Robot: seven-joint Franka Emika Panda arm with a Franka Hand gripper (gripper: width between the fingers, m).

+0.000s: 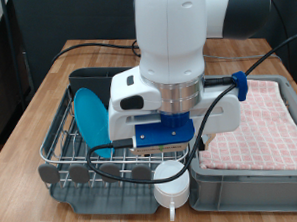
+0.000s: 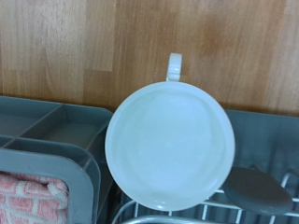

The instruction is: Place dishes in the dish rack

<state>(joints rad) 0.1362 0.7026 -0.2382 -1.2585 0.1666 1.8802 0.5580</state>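
1. Where the wooden tabletop [image 1: 49, 84] runs to its edge at the exterior view's left: dish rack [image 1: 65, 145], silver wire grid on a dark grey tray, filling that half and stopping short of the tabletop's edge at the exterior view's bottom. Dark cutlery compartment [image 1: 92, 74] at the rack's end nearer the tabletop's far edge.
2. Bright-blue plate [image 1: 89, 114], standing on edge among the rack's wires, tilted slightly, just left of the arm.
3. Row of round grey pegs [image 1: 92, 172] along the rack's side nearest the tabletop's bottom edge.
4. Centre: white arm, with the gripper [image 1: 167, 148] pointing down from behind a blue mount [image 1: 168, 133]. Fingers spread apart.
5. Directly under the gripper: small white cup [image 1: 170, 180], mouth up, handle turned toward the tabletop's bottom edge, placed over the gap between the rack's right corner and the grey bin. Not held, merely below the fingers.
6. Wrist view: the same cup [image 2: 170, 145] seen from above, filling the middle, bare wood past its handle, grey tray walls on both sides.
7. Black cables [image 1: 95, 46] looping across the tabletop behind the arm.
8. Toward the tabletop's right edge: grey bin [image 1: 247, 181] lined with pink checked cloth [image 1: 254, 120], touching or just beside the rack.
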